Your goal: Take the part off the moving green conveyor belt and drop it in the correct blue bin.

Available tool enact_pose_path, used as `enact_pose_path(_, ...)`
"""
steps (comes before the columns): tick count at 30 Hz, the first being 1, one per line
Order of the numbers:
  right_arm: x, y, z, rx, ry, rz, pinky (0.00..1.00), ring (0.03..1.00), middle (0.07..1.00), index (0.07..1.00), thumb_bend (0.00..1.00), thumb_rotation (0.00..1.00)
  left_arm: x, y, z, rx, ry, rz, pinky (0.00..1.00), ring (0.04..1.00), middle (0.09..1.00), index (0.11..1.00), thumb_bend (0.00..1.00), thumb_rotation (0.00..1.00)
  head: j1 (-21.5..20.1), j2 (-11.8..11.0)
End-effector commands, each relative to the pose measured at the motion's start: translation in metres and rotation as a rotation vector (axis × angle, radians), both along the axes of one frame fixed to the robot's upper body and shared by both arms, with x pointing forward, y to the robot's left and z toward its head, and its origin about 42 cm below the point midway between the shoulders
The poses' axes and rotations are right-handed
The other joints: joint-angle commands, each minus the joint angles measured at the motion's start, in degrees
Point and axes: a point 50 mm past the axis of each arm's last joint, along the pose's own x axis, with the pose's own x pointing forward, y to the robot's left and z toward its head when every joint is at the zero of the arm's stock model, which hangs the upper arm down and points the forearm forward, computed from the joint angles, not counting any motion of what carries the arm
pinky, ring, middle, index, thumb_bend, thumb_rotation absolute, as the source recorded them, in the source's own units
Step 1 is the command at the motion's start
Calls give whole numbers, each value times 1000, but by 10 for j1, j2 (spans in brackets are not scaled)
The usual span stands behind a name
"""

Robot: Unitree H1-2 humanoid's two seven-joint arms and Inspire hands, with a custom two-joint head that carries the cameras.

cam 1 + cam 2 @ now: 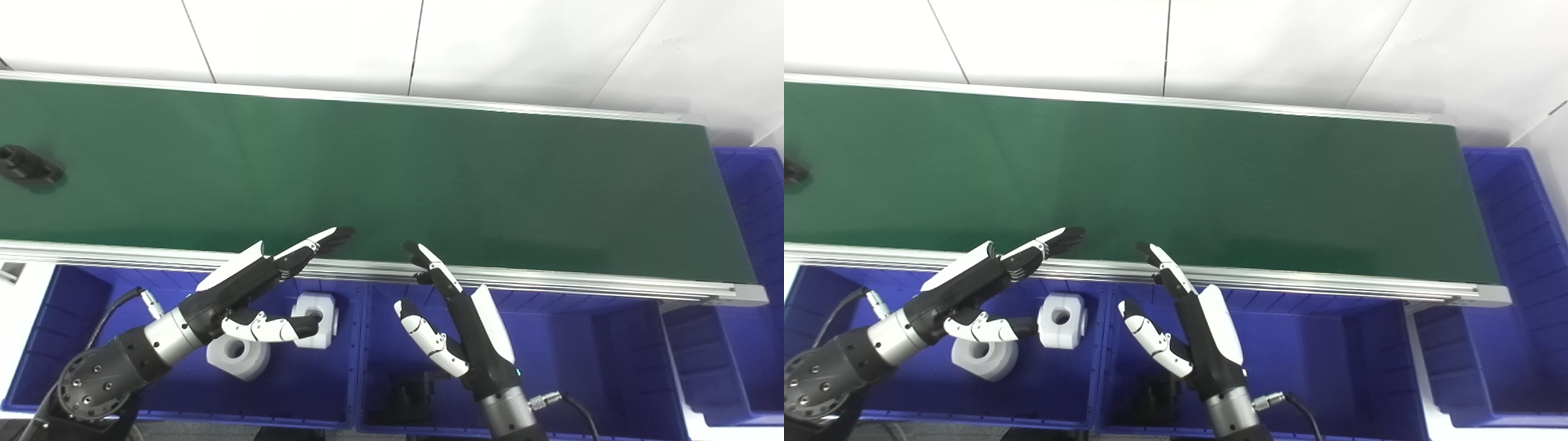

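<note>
The green conveyor belt (pixel 392 177) runs across the scene, with blue bins (pixel 343 392) lined up below its near rail and another blue bin (pixel 753 202) at its right end. The left hand (pixel 245 288) and right hand (pixel 459 324) both hover over the bins with fingers spread, holding nothing, fingertips reaching the belt's near edge. The black part (pixel 27 166) lies at the belt's far left, well apart from both hands. Two white parts (pixel 239 356) rest in the left bin.
</note>
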Motion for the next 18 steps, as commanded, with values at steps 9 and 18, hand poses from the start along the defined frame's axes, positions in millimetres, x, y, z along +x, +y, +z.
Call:
enact_pose_path(9,-1,5,9,43,-62,10,835,900,926,910,359,819,2,2,10,3,-49,-4,997,1000,1000,1000,335,650,1,-1)
enact_pose_path(18,-1,5,8,45,-69,10,829,897,923,908,353,811,3,2,11,2,-48,-1,995,1000,1000,1000,328,632,2,-1)
